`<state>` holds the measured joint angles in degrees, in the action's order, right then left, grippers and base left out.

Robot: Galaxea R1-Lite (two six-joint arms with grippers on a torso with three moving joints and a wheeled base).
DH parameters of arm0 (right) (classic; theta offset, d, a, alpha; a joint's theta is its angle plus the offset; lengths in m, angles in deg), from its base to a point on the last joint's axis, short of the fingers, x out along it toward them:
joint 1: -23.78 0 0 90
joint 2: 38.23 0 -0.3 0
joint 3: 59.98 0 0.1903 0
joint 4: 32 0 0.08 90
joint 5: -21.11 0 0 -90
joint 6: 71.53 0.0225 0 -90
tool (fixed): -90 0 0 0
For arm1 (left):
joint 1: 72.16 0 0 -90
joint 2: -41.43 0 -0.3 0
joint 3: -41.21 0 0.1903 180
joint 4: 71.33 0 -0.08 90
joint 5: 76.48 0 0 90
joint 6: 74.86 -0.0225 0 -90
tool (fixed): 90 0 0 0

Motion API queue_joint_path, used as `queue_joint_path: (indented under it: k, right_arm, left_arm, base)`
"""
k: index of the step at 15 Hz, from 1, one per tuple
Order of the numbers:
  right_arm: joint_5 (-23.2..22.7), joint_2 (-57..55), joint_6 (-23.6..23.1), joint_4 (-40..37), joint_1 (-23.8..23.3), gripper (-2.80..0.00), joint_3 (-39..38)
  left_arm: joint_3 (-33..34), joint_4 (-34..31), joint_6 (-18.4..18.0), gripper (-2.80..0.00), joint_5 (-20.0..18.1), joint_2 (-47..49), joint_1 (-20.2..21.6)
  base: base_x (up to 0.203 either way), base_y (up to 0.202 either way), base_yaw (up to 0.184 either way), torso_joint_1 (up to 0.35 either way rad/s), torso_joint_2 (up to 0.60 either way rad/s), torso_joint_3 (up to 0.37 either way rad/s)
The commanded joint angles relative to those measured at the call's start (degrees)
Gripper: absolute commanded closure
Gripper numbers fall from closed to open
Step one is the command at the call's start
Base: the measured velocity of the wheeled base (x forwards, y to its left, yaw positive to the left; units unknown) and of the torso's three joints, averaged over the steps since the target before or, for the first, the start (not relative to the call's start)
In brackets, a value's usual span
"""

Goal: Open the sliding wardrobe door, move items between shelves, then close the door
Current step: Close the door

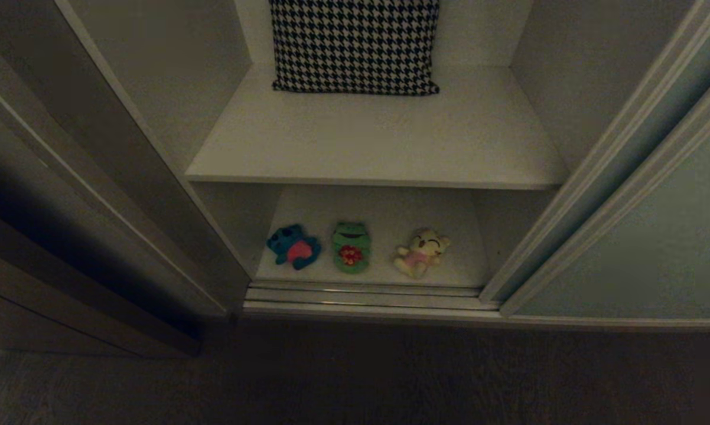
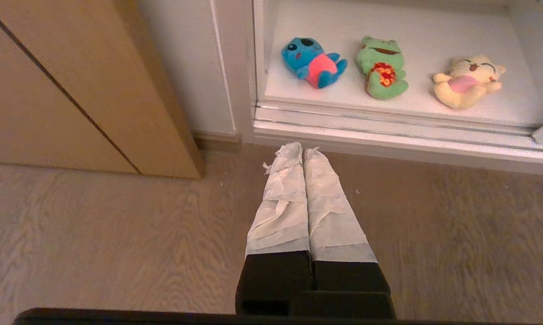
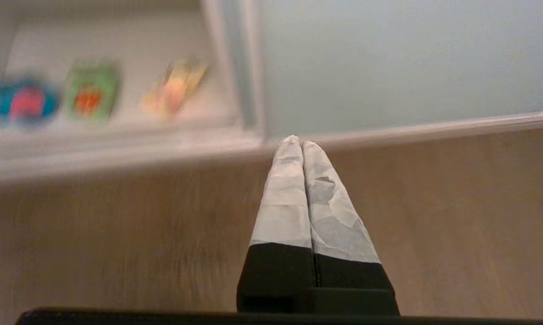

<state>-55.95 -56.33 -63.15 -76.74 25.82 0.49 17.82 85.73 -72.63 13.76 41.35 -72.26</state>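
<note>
The sliding wardrobe door point(image 1: 656, 236) stands pushed to the right, so the white shelves show. On the lower shelf point(image 1: 384, 212) lie three plush toys in a row: a blue one point(image 1: 293, 246), a green frog point(image 1: 351, 247) and a yellow one point(image 1: 421, 252). The upper shelf point(image 1: 378, 141) carries only a houndstooth cushion. Neither arm shows in the head view. My left gripper point(image 2: 303, 149) is shut and empty over the wood floor, in front of the rails, with the blue toy point(image 2: 314, 62) beyond it. My right gripper point(image 3: 297, 141) is also shut and empty, near the door's bottom edge point(image 3: 411, 128).
A black-and-white houndstooth cushion point(image 1: 355, 44) leans at the back of the upper shelf. Silver floor rails point(image 1: 367, 295) run along the wardrobe's front. A light brown wooden frame point(image 1: 65, 206) stands to the left. Wood floor point(image 1: 355, 378) lies in front.
</note>
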Motion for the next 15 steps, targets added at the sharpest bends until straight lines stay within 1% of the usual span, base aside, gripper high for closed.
queue_joint_path:
  k: [1, 2, 3, 4, 5, 6, 8, 10, 11, 12, 13, 15]
  right_arm:
    - [3.1, -10.6, 2.5, -0.1, 1.0, 0.00, 8.1]
    - [4.4, -14.0, 5.3, -0.3, 1.2, 0.00, 12.3]
    - [4.8, -17.4, 7.6, -0.7, 0.7, 0.00, 16.5]
    - [3.5, -20.9, 9.1, -1.3, -1.3, 0.00, 20.4]
    - [-0.1, -23.7, 9.9, -1.8, -4.9, 0.00, 23.2]
    - [-5.4, -25.9, 10.3, -2.1, -8.4, 0.00, 25.3]
    - [-18.4, -30.1, 10.4, -2.3, -16.3, 0.00, 28.1]
    - [-30.8, -35.0, 9.6, -2.2, -23.3, 0.00, 29.6]
    - [-34.6, -37.5, 9.3, -2.2, -24.9, 0.00, 30.3]
    - [-36.8, -39.4, 9.3, -2.0, -25.4, 0.00, 30.7]
    - [-37.9, -41.2, 9.2, -1.5, -25.2, 0.00, 30.9]
    - [-38.4, -44.6, 9.2, 0.8, -22.8, 0.00, 31.1]
  left_arm:
    - [0.0, 0.0, 0.0, 0.00, 0.0, 0.1, 0.0]
    - [0.0, 0.0, 0.0, 0.00, 0.0, 0.1, 0.0]
    - [0.0, 0.1, 0.1, 0.00, 0.0, 0.1, 0.0]
    - [-0.1, 0.1, 0.1, 0.00, 0.0, 0.1, 0.0]
    - [0.0, 0.0, 0.0, 0.00, 0.0, 0.1, 0.0]
    - [-0.1, 0.1, 0.0, 0.00, 0.0, 0.1, 0.0]
    - [0.0, 0.1, 0.0, 0.00, 0.0, 0.1, 0.0]
    - [-0.1, 0.0, 0.0, 0.00, 0.0, 0.1, 0.0]
    - [-0.1, 0.0, 0.0, 0.00, 0.0, 0.1, 0.0]
    - [0.0, 0.0, 0.0, 0.00, 0.0, 0.1, 0.0]
    - [0.0, 0.0, 0.0, 0.00, 0.0, 0.1, 0.0]
    - [0.0, 0.0, 0.1, 0.00, 0.0, 0.1, 0.0]
  base:
    - [0.000, 0.000, 0.000, 0.000, 0.00, 0.000]
    - [0.000, 0.000, 0.000, 0.000, 0.00, 0.000]
    - [0.000, 0.000, 0.000, 0.000, 0.00, 0.000]
    - [0.000, 0.000, 0.000, 0.000, 0.00, 0.000]
    - [0.000, 0.000, 0.000, 0.000, 0.00, 0.000]
    - [0.000, 0.000, 0.000, 0.000, 0.00, 0.000]
    - [0.000, 0.000, 0.000, 0.000, 0.00, 0.000]
    - [0.000, 0.000, 0.000, 0.000, 0.00, 0.000]
    - [0.000, 0.000, 0.000, 0.000, 0.00, 0.000]
    - [0.000, 0.000, 0.000, 0.000, 0.00, 0.000]
    - [0.000, 0.000, 0.000, 0.000, 0.00, 0.000]
    - [0.000, 0.000, 0.000, 0.000, 0.00, 0.000]
